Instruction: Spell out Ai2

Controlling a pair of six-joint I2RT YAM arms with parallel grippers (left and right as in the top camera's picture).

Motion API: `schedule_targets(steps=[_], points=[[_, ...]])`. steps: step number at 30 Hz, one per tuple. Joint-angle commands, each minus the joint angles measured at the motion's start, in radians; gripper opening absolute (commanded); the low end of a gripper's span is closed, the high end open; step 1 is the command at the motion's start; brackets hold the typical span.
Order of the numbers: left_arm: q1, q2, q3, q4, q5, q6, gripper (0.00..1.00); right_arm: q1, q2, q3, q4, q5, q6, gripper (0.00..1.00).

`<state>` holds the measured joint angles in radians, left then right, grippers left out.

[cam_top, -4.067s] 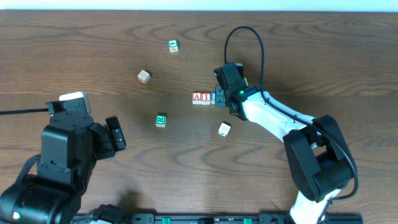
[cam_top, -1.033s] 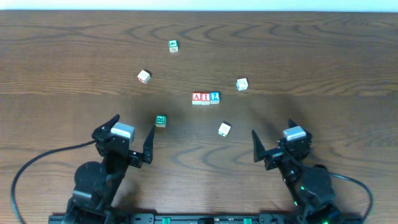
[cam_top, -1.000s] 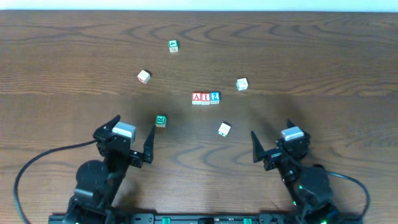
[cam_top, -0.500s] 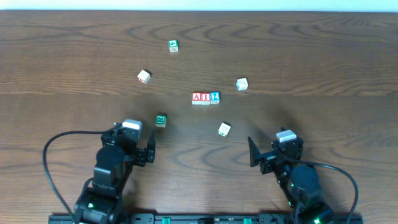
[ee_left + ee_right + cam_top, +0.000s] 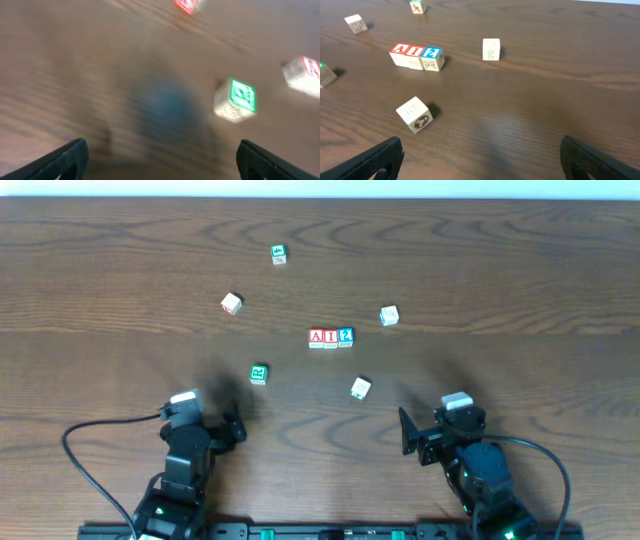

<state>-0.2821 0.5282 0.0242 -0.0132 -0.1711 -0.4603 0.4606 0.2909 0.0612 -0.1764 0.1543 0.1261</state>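
three cubes sit in a tight row near the middle of the table (image 5: 520,260). from overhead the a cube (image 5: 317,337) is leftmost, the i cube (image 5: 331,337) touches it, and the blue 2 cube (image 5: 346,336) touches that one on the other side. all three lie flat with their marked faces up, and the row reads a, i, 2 in both the overhead and right wrist views.

my left gripper (image 5: 160,167) is low at the near edge of the table, well apart from the row. its two fingers show only in the bottom corners of its wrist view, so it is spread wide with nothing between them. that view is smeared, but i can make out the green cube (image 5: 236,99) ahead and to one side, resting on the wood.

my right gripper (image 5: 485,160) is also back at the near edge. its fingers are likewise out at the frame corners, so it is wide apart and holding nothing.

the row lies ahead of the right wrist camera, toward the left of its view. a tilted pale cube (image 5: 414,114) lies nearer the camera, apart from the row. a numbered pale cube (image 5: 491,49) stands alone beside the 2 end, not touching it. farther off are a far green cube (image 5: 278,253) and a red-flecked cube (image 5: 231,303), each alone.
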Motion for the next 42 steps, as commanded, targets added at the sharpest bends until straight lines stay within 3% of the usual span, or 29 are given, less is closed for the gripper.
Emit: schedule_targets(steps=[1,15,23,31,42], points=[[0.003,0.002,-0.019,-0.038,-0.098,-0.123,0.95,0.005,0.001,-0.005,-0.003,0.002,0.015,0.99],[-0.011,-0.034,-0.019,-0.037,-0.095,-0.123,0.95,0.001,0.000,-0.005,-0.003,0.002,0.015,0.99],[0.030,-0.297,-0.019,-0.038,-0.094,-0.123,0.95,-0.194,-0.127,-0.005,-0.003,-0.002,0.015,0.99],[0.127,-0.450,-0.019,-0.038,-0.094,-0.123,0.96,-0.428,-0.241,-0.005,-0.003,-0.001,0.015,0.99],[0.165,-0.525,-0.019,-0.038,-0.094,-0.123,0.95,-0.469,-0.286,-0.005,-0.003,-0.002,0.015,0.99]])
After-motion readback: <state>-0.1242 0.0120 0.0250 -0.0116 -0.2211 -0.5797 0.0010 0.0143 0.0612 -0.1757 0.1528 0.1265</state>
